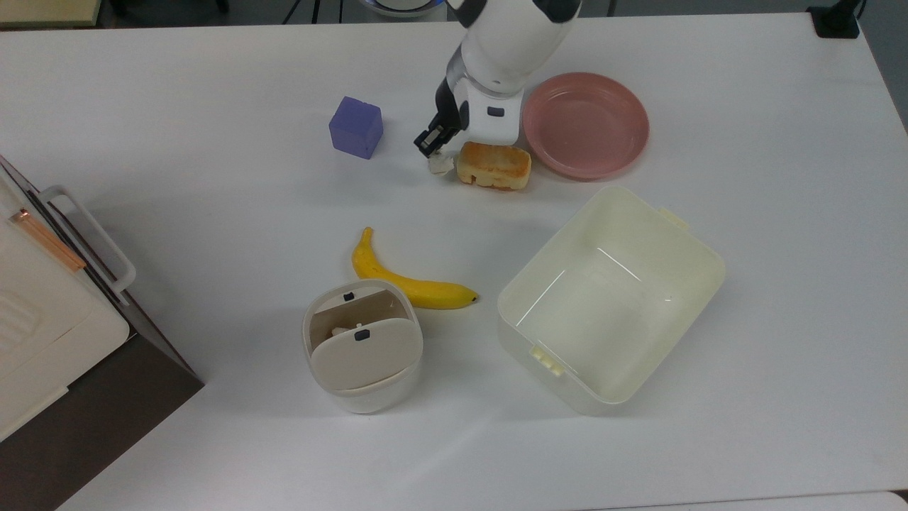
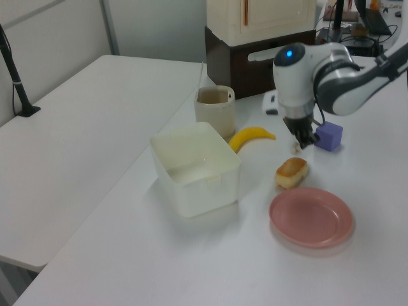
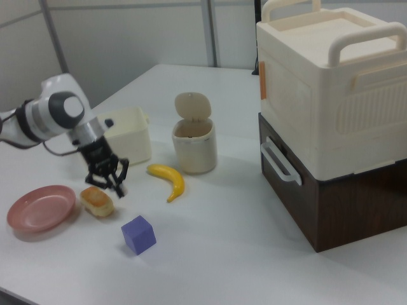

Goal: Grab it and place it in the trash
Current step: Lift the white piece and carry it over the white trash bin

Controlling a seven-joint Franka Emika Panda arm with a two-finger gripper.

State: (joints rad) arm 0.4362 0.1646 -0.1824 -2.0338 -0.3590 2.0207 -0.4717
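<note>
The tiny crumpled white paper wad [image 1: 440,165] is held above the white bench [image 1: 213,199], just beside the toasted yellow bread piece [image 1: 494,166] on the top view's left. The black two-finger gripper [image 1: 430,141] has the wad pinched between its fingers. The small white round trash bin with the beige flap lid [image 1: 362,346] stands well apart, next to the yellow banana [image 1: 408,281].

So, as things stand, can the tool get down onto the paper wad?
No, it already holds the wad. The tool has the paper wad between its fingers, lifted off the table. The toasted bread piece sits close by on the table.
</note>
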